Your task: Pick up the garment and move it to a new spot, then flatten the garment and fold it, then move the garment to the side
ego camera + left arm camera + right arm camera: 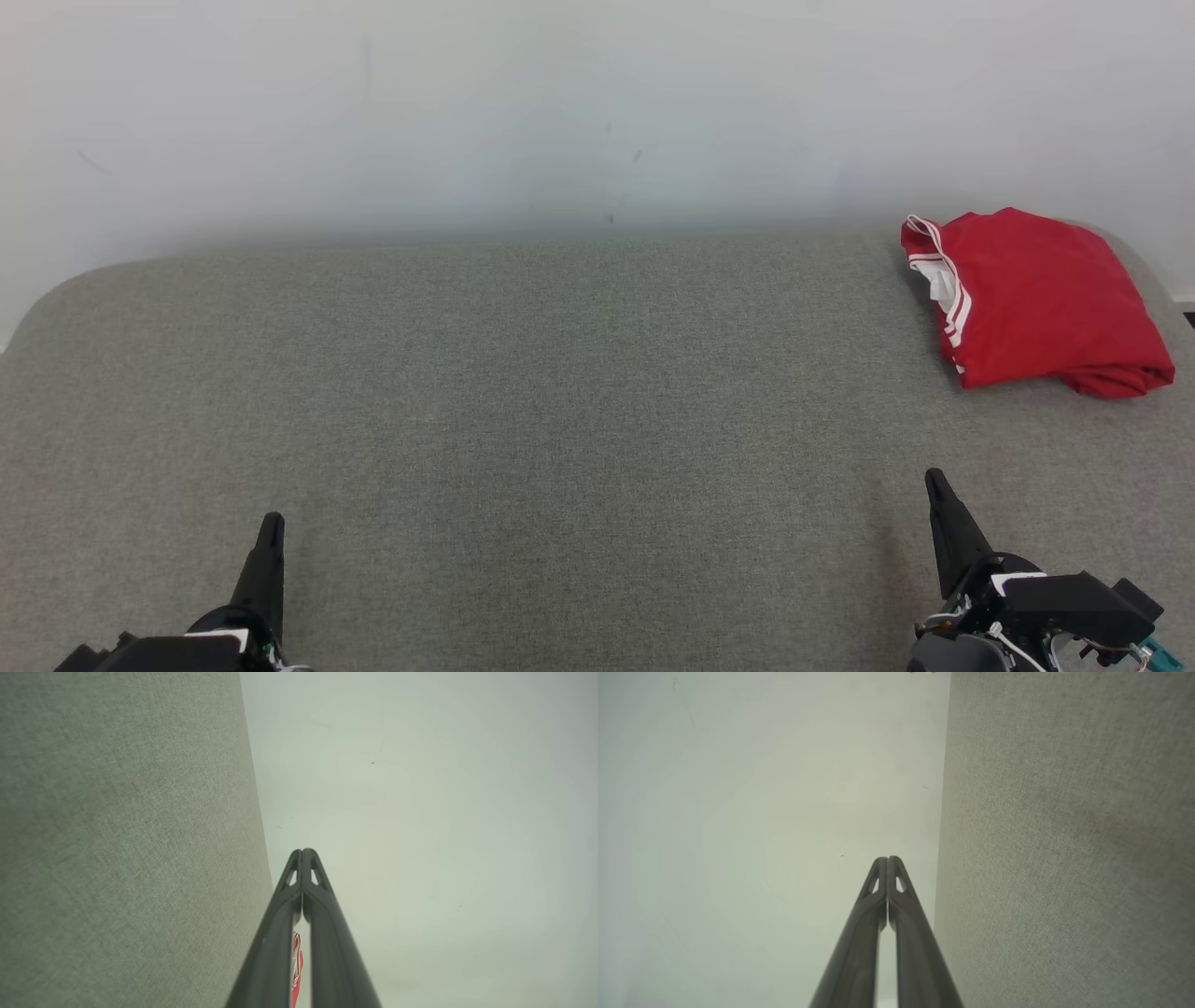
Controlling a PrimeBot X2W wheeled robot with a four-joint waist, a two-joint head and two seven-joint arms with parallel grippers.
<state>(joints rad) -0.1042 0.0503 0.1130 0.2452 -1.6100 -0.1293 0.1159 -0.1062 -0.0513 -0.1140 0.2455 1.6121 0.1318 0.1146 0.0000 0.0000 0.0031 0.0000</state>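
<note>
The garment (1036,299) is red with white stripes, folded into a compact bundle at the far right of the grey fabric surface (560,420), close to its back edge. A sliver of the garment (297,961) shows between the fingers in the left wrist view. My left gripper (272,523) stands at the lower left, shut and empty, far from the garment. My right gripper (934,481) is at the lower right, shut and empty, a little in front of the garment. In the wrist views the left gripper (303,850) and the right gripper (887,858) have their tips pressed together.
A pale wall (560,112) rises behind the grey surface. The surface has rounded back corners, and its right edge runs just past the garment. Wide bare fabric lies between the two grippers and to the garment's left.
</note>
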